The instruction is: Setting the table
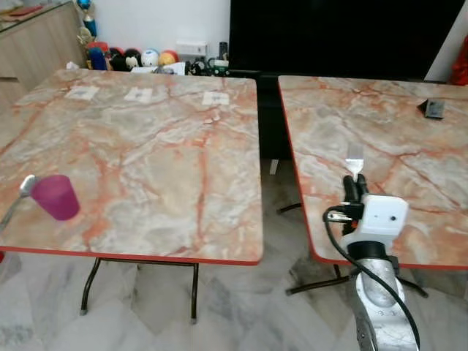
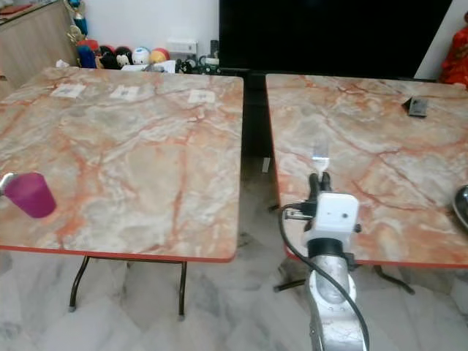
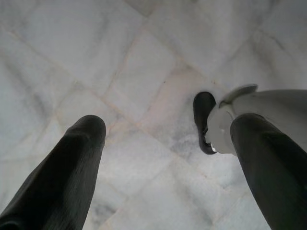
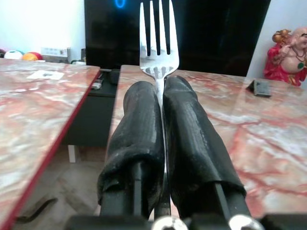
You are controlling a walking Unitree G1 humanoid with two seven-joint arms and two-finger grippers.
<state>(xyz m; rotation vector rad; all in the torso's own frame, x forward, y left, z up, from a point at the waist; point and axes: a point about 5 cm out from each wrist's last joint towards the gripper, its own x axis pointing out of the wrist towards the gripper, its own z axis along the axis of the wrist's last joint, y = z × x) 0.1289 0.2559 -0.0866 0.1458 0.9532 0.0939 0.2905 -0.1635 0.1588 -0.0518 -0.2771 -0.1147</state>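
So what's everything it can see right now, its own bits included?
Tables: two, orange-veined marble tops, side by side with a gap between.
Cup: one, magenta, near front edge of the left table.
Spoon: one, silver, beside the cup.
Paper cards: three, white, along the left table's far side.
Small dark object: one, black, far side of the right table.
Toy balls: several, mixed colours, by the wall.
Figurine: one, red, behind the right table.
Fork: one, silver, held in the right tool over the right table.
Left tool: open, pointing at the floor.
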